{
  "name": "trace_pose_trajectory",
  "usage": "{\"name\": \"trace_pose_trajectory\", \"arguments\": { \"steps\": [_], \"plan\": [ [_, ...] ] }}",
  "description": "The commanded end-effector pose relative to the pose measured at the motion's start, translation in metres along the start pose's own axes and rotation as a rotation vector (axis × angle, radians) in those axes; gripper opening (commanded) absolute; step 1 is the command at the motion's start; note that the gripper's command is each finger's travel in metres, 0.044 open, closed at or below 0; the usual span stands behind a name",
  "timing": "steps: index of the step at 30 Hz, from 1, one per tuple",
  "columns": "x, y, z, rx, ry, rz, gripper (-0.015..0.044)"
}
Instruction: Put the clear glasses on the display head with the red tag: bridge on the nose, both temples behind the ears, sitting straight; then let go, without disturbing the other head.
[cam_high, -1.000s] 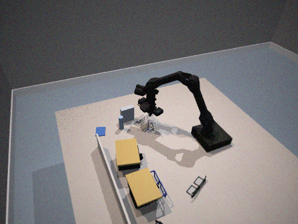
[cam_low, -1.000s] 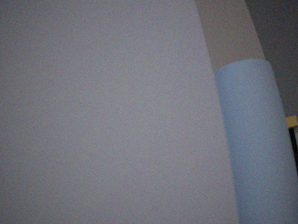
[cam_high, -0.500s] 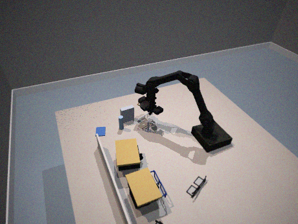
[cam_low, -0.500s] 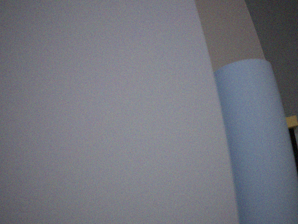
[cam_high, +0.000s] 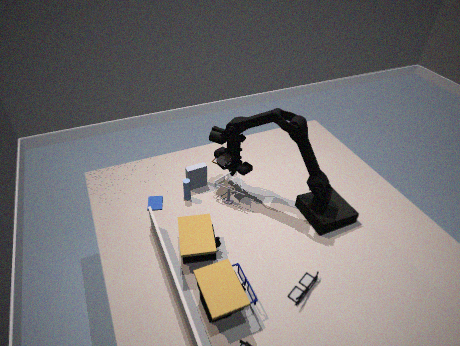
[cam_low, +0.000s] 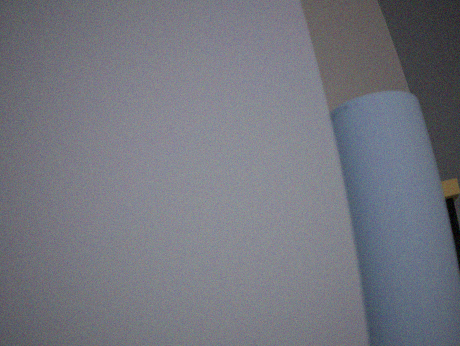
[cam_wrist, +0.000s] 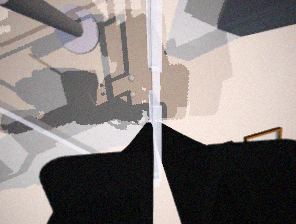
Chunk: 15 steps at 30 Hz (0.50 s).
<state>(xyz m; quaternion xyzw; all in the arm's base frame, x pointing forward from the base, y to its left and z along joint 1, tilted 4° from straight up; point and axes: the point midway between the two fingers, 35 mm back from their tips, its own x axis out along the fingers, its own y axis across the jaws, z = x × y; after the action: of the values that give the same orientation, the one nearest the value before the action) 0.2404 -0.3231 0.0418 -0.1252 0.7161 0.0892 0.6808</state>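
The clear glasses (cam_wrist: 157, 90) show in the wrist view as a pale, see-through bar running upright through the middle. My gripper (cam_wrist: 156, 126) (cam_high: 233, 172) is shut on them and hangs above the table. Another thin clear bar (cam_wrist: 47, 131) crosses the left of the wrist view; I cannot tell what it belongs to. Above and to the left of the fingertips in that view stands a dark post (cam_wrist: 55, 22) on a round lilac base. In the top view pale clear outlines lie around it, too faint to separate. Neither display head nor the red tag can be made out.
A grey box (cam_high: 196, 177), a blue cylinder (cam_high: 187, 190) and a blue flat piece (cam_high: 155, 203) stand left of the gripper. Two yellow-topped blocks (cam_high: 197, 234) (cam_high: 223, 289) line a long white wall (cam_high: 172, 272). Blue glasses (cam_high: 254, 295) and dark glasses (cam_high: 297, 294) are nearer the front.
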Motion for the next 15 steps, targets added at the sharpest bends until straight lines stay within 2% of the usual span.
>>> {"name": "trace_pose_trajectory", "arguments": {
  "steps": [1, 15],
  "plan": [
    [0.0, -0.003, -0.006, 0.0, 0.007, -0.001, 0.0],
    [0.0, -0.006, -0.019, 0.0, 0.008, -0.001, 0.0]
  ]
}}
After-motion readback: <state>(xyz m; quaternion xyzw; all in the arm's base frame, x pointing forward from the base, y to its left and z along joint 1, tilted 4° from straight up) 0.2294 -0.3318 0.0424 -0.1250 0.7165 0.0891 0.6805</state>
